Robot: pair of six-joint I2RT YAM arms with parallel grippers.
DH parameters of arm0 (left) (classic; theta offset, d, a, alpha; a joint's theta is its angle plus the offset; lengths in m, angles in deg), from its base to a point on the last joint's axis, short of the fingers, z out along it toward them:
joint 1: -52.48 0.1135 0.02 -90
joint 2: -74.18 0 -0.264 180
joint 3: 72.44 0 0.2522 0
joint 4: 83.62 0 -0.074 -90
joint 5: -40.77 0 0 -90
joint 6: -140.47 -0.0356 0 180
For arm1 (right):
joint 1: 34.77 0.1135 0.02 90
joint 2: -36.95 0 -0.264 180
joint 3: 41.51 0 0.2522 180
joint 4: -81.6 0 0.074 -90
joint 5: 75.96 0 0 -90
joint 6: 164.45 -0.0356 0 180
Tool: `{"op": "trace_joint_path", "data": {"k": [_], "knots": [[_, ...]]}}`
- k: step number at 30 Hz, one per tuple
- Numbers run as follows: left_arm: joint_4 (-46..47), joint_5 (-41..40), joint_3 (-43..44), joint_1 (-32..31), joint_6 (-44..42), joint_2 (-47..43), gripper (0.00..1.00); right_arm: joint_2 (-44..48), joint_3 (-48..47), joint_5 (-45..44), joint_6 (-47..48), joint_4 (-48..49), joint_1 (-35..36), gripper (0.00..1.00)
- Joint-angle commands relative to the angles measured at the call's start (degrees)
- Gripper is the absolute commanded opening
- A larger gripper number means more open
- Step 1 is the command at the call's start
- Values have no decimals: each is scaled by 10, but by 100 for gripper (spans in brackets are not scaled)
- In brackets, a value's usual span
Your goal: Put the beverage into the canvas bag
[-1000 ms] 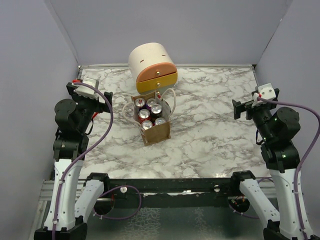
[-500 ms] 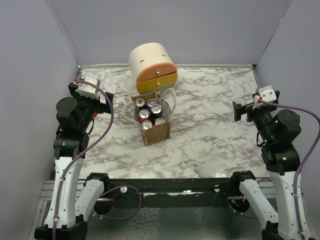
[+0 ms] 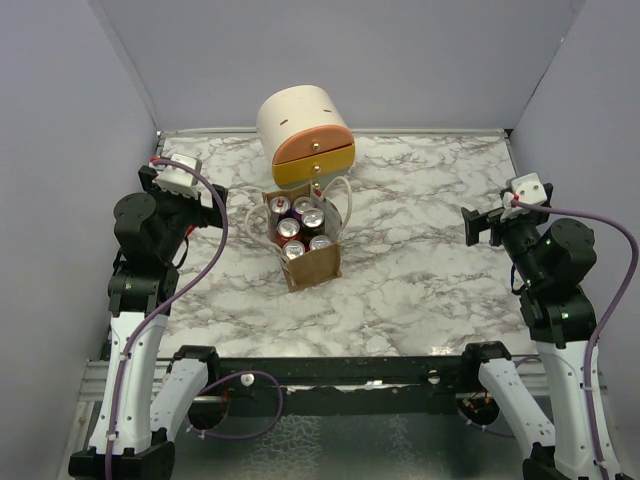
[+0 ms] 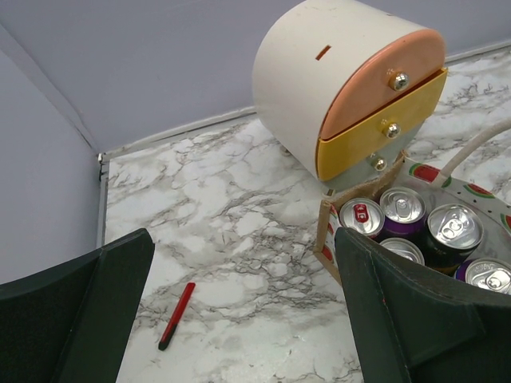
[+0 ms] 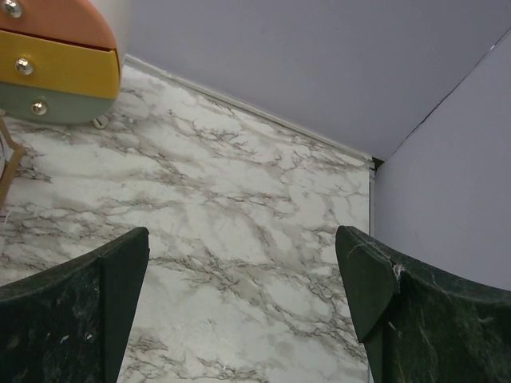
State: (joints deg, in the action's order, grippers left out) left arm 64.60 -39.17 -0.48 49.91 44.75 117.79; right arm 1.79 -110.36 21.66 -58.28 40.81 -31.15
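Observation:
The tan canvas bag (image 3: 312, 268) stands upright at the table's middle, its cream handles (image 3: 340, 190) splayed out. Several beverage cans (image 3: 300, 226) stand inside it, tops showing. In the left wrist view the bag's rim (image 4: 326, 233) and the cans (image 4: 403, 206) sit at the right, partly behind my finger. My left gripper (image 3: 213, 192) is open and empty, raised to the left of the bag; its jaws (image 4: 243, 311) stand wide apart. My right gripper (image 3: 474, 222) is open and empty, raised far to the right of the bag, over bare marble (image 5: 243, 303).
A cream-and-orange rounded drawer box (image 3: 305, 135) stands just behind the bag, also in the left wrist view (image 4: 351, 88) and the right wrist view (image 5: 56, 64). A red pen (image 4: 176, 315) lies on the marble left of the bag. Grey walls enclose the table on three sides.
Both arms have shifted only slightly; the right gripper has edged a little to the left. The bag and cans have not moved.

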Motion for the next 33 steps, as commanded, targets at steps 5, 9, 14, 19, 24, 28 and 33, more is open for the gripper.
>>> {"op": "trace_joint_path", "data": {"k": [5, 9, 14, 19, 24, 28, 33], "knots": [[0, -14, 15, 5, 3, -2, 99, 3, -3, 22, -2, -8, -6, 100], [1, -20, 16, 5, 3, -2, 99, 3, -1, 18, -1, -8, -8, 100], [2, -19, 13, 5, 1, 2, 99, 3, 3, 11, -2, -4, -10, 100], [0, -26, 15, 5, -2, 0, 99, 5, 3, 2, -2, -4, -10, 100], [-1, -22, 13, 6, -4, 0, 99, 4, 7, -4, -3, -1, -10, 100], [-1, -17, 12, 7, -6, -1, 99, 5, 10, -5, -2, 1, -10, 100], [-1, -11, 11, 7, -6, 0, 99, 6, 10, -5, -3, -2, -10, 99]]}}
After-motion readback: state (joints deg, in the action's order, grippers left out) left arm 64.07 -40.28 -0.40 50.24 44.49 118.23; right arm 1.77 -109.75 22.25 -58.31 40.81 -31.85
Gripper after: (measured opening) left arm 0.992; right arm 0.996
